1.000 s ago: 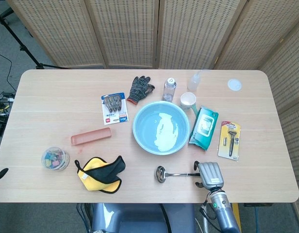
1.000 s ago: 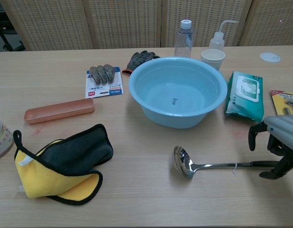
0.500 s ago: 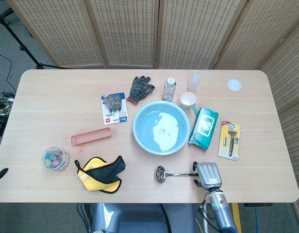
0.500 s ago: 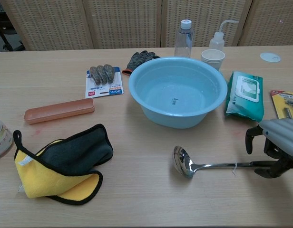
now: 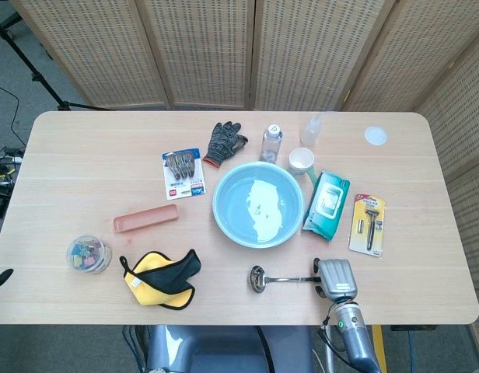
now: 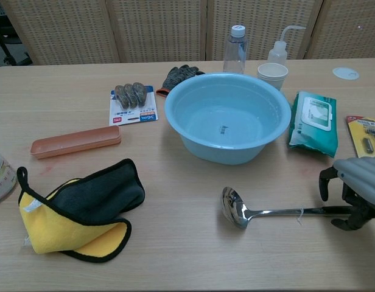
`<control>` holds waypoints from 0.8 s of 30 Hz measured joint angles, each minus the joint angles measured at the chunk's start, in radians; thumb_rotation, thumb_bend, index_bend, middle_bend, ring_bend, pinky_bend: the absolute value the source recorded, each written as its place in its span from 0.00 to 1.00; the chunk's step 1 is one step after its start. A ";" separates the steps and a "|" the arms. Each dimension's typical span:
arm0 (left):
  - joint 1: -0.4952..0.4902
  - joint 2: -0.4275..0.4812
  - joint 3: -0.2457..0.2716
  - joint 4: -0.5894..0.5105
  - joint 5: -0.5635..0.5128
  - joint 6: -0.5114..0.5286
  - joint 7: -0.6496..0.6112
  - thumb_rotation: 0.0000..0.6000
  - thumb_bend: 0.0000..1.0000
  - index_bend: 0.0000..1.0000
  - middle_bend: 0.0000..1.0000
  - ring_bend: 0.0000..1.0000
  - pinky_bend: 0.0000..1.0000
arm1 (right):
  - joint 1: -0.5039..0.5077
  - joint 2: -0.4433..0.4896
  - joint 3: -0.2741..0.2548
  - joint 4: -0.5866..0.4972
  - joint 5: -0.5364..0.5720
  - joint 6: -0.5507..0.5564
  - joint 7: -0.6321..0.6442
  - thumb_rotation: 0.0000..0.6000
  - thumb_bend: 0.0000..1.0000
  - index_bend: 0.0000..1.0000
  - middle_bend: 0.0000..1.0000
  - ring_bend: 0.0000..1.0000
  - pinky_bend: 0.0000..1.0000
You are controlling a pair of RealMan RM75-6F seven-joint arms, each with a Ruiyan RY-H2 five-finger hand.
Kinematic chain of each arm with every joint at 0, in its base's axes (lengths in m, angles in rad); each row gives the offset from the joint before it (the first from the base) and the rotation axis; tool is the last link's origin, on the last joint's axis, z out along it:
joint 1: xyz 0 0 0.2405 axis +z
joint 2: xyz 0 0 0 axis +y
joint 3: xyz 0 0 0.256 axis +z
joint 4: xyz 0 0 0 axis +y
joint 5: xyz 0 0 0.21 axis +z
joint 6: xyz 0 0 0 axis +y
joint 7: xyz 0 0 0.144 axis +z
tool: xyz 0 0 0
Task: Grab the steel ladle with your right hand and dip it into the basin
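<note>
The steel ladle [image 6: 279, 212] lies flat on the table in front of the light blue basin [image 6: 227, 115], bowl to the left and handle pointing right; the head view shows the ladle [image 5: 280, 279] and the basin [image 5: 258, 204] too. My right hand [image 6: 352, 191] sits over the handle's end at the right edge, also seen from above as the right hand [image 5: 335, 280]. The handle runs between its thumb and curled fingers. The thumb stands slightly off the handle. The basin holds water. Only a black fingertip of my left hand is visible, at the left edge of the head view.
A yellow and black cloth [image 6: 78, 210], a pink tray [image 6: 75, 141] and a clip jar [image 5: 89, 253] lie to the left. Behind the basin are gloves [image 6: 178, 76], a bottle [image 6: 235, 48], a squeeze bottle [image 6: 277, 52] and a cup [image 6: 273, 75]. Wipes [image 6: 313, 121] and a razor pack [image 5: 368, 224] sit right.
My right hand has shifted only slightly over the handle's end, its fingers tucking in a little. The ladle has stayed on the table.
</note>
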 measured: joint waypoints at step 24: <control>0.000 -0.003 -0.003 0.002 -0.006 0.000 0.002 1.00 0.00 0.00 0.00 0.00 0.00 | 0.030 -0.018 -0.002 0.015 0.061 -0.005 -0.052 1.00 0.33 0.50 1.00 0.94 1.00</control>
